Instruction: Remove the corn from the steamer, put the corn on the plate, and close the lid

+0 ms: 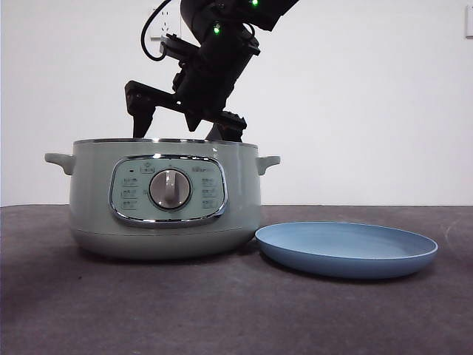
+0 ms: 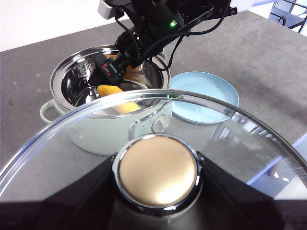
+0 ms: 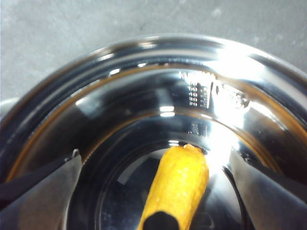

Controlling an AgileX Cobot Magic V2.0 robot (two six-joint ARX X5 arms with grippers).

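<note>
The steamer [image 1: 164, 200] sits open on the dark desk [image 1: 222, 310], its dial facing the front camera, and the blue plate [image 1: 346, 249] lies just beside it on the desk with nothing on it.

The right gripper [image 2: 112, 76] has reached down from above into the mouth of the pot. In its own wrist view its jaws stand wide apart, one on each side of the corn [image 3: 178, 184], and neither pad touches the cob. The corn lies on the shiny metal floor of the pot, inside the steamer, its blunt tip close to the inner wall. From the left wrist camera the yellow cob shows low in the bowl, just under the black gripper.

The left gripper [image 2: 157, 211] is off to the side, held above the desk and well apart from the pot. It is grasping the lid [image 2: 249, 139] by its round knob [image 2: 158, 171], with the dark jaws pressed against both sides of the knob. The glass dome is tilted, and through it I can see the steamer's front and part of the plate.
</note>
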